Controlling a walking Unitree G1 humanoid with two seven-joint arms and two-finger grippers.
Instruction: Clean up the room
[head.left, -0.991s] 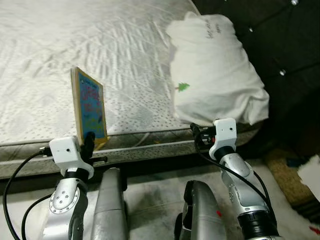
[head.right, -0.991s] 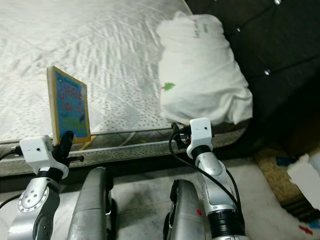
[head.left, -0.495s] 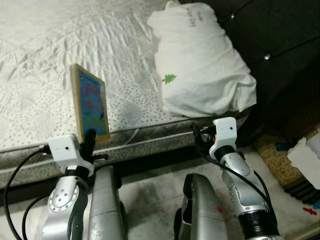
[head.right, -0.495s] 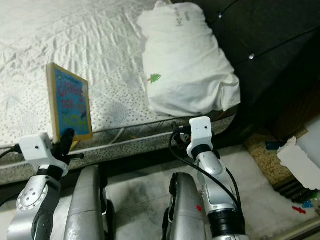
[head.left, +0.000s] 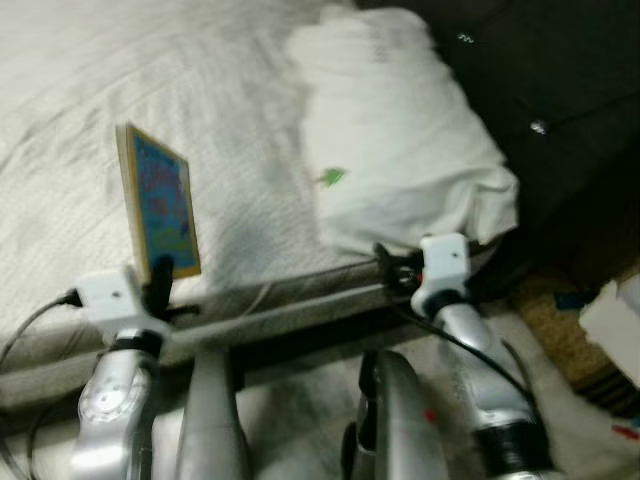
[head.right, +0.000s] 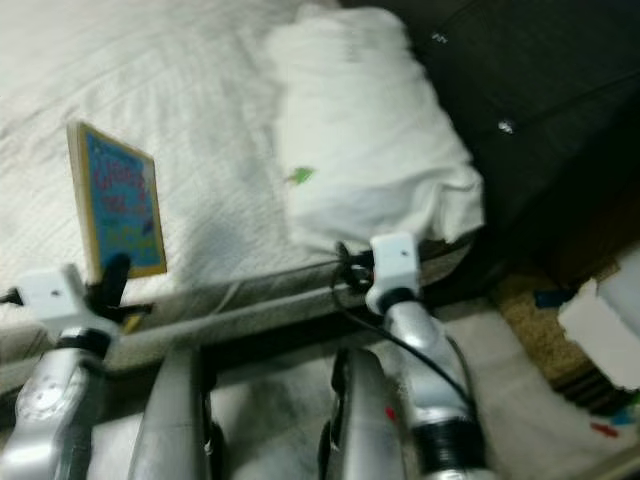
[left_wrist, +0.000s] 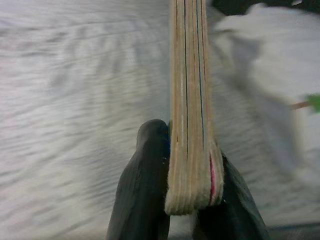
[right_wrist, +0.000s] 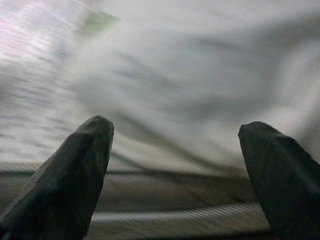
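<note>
1. The left pincer (left_wrist: 187, 200) pinches a board book (head.left: 158, 205) upright by its lower edge, above the bed's (head.left: 60, 150) near edge.
2. The right pincer (right_wrist: 180, 165) hangs spread before a white pillow (head.left: 400, 140).

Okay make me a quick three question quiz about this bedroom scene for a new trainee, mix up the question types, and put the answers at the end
1. True or false: the left gripper is shut on the thin blue picture book with a tan edge, holding it upright above the white quilted mattress.
2. Multiple choice: the fingers of the right gripper are
A. clamped on the pillow
B. spread apart with nothing between them
C. gripping a cable
3. Fill in: the right gripper faces the plump white ______ with a small green mark.

Key
1. True
2. B
3. pillow
</note>
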